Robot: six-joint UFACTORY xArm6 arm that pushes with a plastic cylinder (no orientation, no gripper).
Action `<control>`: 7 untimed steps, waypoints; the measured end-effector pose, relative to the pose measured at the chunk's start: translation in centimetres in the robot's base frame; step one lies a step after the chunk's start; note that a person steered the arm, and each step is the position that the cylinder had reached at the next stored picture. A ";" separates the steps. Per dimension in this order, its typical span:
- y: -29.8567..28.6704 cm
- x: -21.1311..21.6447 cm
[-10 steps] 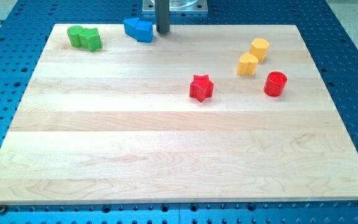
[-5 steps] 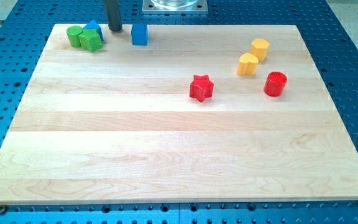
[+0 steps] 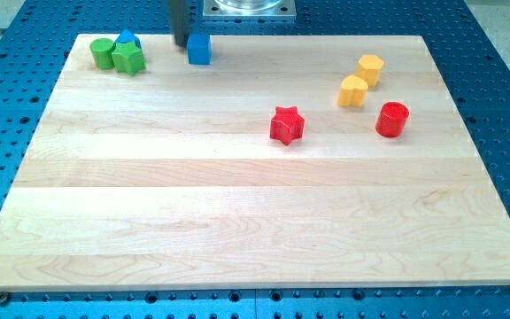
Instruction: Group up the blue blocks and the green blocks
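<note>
At the view's top left, a green round block (image 3: pixel 102 53) and a green star-like block (image 3: pixel 129 59) sit side by side. A blue block (image 3: pixel 128 39) rests just behind them, touching them. A blue cube (image 3: pixel 199 49) stands apart to their right. My tip (image 3: pixel 181 43) is at the board's top edge, right next to the blue cube's left side, between it and the green pair.
A red star block (image 3: pixel 286 125) lies right of centre. Two yellow blocks (image 3: pixel 353 91) (image 3: pixel 370 68) and a red cylinder (image 3: pixel 392 119) sit at the upper right. The wooden board (image 3: pixel 237 221) lies on a blue perforated table.
One blue block was pushed left to the green blocks. The blue cube stayed behind. My tip went left, then came back right next to the cube.
</note>
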State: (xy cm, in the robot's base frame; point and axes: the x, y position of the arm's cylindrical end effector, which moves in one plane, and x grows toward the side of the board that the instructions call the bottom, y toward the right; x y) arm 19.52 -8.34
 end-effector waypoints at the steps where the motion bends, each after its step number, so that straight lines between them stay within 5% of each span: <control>1: 8.1 -0.1; 4: 3.3 5.4; 6: -6.3 5.6; 7: -1.5 6.5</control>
